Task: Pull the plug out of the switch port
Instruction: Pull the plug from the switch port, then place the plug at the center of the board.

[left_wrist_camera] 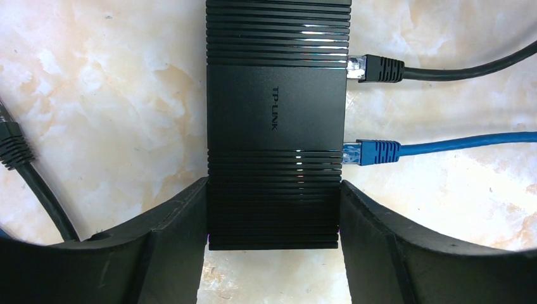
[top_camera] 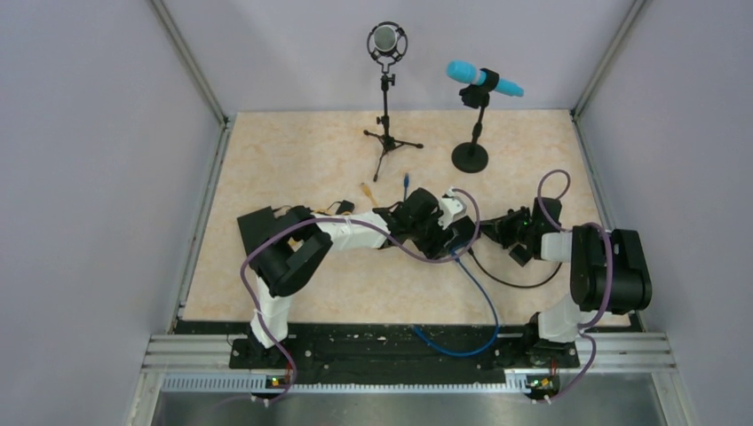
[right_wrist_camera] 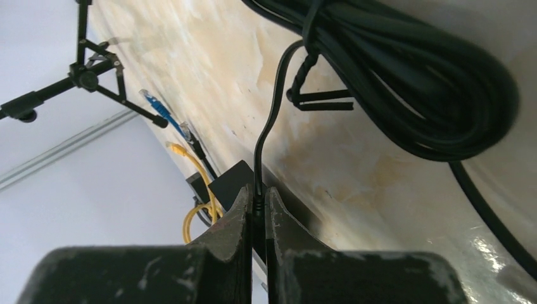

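Observation:
The flat black switch box (left_wrist_camera: 276, 120) lies on the marbled table. A black plug (left_wrist_camera: 379, 68) and a blue plug (left_wrist_camera: 373, 152) sit in sockets on its near edge. My left gripper (left_wrist_camera: 275, 193) is shut on the left end of the box, one finger on each long side. In the top view it (top_camera: 441, 229) covers the box. My right gripper (right_wrist_camera: 258, 197) is shut on a thin black cable (right_wrist_camera: 273, 114) that rises from between the fingertips, with a corner of the black box (right_wrist_camera: 231, 180) just behind. In the top view it (top_camera: 499, 232) is right of the left gripper.
A coiled bundle of black cable (right_wrist_camera: 411, 69) lies near the right gripper. Loose yellow (top_camera: 368, 190) and blue (top_camera: 406, 185) cable ends lie behind the box. A tripod microphone stand (top_camera: 388, 133) and a round-based stand with a cyan microphone (top_camera: 471, 155) are at the back. A blue cable (top_camera: 479, 302) runs toward the near edge.

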`<state>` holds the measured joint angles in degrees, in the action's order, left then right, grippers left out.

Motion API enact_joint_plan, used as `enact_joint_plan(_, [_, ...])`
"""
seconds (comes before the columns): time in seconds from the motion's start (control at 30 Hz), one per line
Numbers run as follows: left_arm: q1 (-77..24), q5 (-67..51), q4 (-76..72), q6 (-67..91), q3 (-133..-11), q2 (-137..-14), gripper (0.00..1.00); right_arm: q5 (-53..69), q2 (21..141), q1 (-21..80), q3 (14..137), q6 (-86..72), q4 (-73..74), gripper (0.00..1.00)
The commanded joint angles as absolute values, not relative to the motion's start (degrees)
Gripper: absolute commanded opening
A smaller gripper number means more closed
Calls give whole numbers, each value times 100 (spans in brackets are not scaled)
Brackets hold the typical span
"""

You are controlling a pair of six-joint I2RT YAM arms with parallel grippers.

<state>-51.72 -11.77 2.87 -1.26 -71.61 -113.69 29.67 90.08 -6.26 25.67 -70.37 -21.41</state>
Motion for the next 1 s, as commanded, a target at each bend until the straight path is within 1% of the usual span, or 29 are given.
enact_joint_plan(0.0, [-5133, -1084, 1520, -50, -6827, -11541, 43, 2003, 8675, -853, 3275, -6587, -1247, 0])
enact_joint_plan(0.1, [-5133, -1098, 1528, -58, -6829, -11549, 43, 1891, 8580, -884, 3209, -6669, -1240, 0])
enact_joint_plan(0.4, [-5133, -1078, 1495, -26, -6804, -11550, 43, 2451, 8845, -905, 3106, -6907, -1931, 0])
enact_joint_plan(0.47, [-5133, -1080, 1486, -18, -6815, -11551, 47, 2608, 8819, -905, 3194, -6731, -2049, 0])
enact_joint_plan(0.5, [-5133, -1080, 1474, -15, -6819, -11535, 51, 2616, 8777, -912, 3270, -6636, -1988, 0])
enact_joint_plan(0.57, [-5133, -1082, 1452, -17, -6841, -11479, 57, 2526, 8647, -912, 3519, -6268, -1700, 0])
enact_joint_plan(0.7, [-5133, -1128, 1484, -17, -7003, -11381, 65, 2025, 8602, -914, 4459, -5082, -179, 0])
enact_joint_plan(0.73, [-5133, -1137, 1488, -12, -7057, -11360, 67, 1916, 8612, -914, 4611, -4864, 126, 4])
enact_joint_plan(0.8, [-5133, -1153, 1509, -14, -7174, -11321, 71, 1969, 8634, -914, 4755, -4609, 289, 33])
enact_joint_plan(0.83, [-5133, -1164, 1515, -11, -7230, -11297, 73, 2048, 8672, -914, 4834, -4511, 447, 41])
enact_joint_plan(0.87, [-5133, -1175, 1512, -12, -7279, -11279, 75, 2136, 8692, -914, 4910, -4416, 551, 47])
enact_joint_plan(0.9, [-5133, -1203, 1526, -17, -7348, -11271, 77, 2216, 8717, -914, 4961, -4351, 622, 50])
enact_joint_plan(0.97, [-5133, -1245, 1569, -17, -7490, -11269, 80, 2298, 8689, -914, 5093, -4184, 918, 52])
